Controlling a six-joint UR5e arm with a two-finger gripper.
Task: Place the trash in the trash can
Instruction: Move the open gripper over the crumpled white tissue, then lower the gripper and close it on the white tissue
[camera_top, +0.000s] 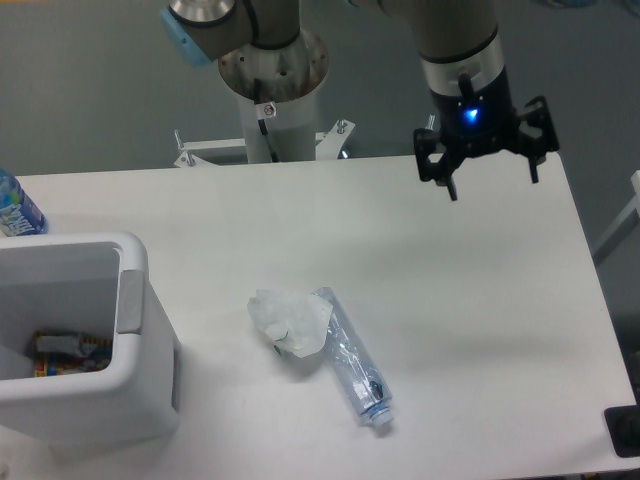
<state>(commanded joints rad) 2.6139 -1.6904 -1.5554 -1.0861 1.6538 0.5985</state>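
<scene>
The gripper (487, 175) hung spread and empty; the paper wad (288, 320) and clear bottle (354, 368) lay well below-left of it, the trash can (120, 385) farther left. Approach stage: descending over the wad seemed next.

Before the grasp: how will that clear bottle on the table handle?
The clear bottle looks empty and crumpled, so probably light and soft under the fingers. Lying on its side, it may roll if nudged. The paper wad touches its upper end and could get dragged along.
</scene>
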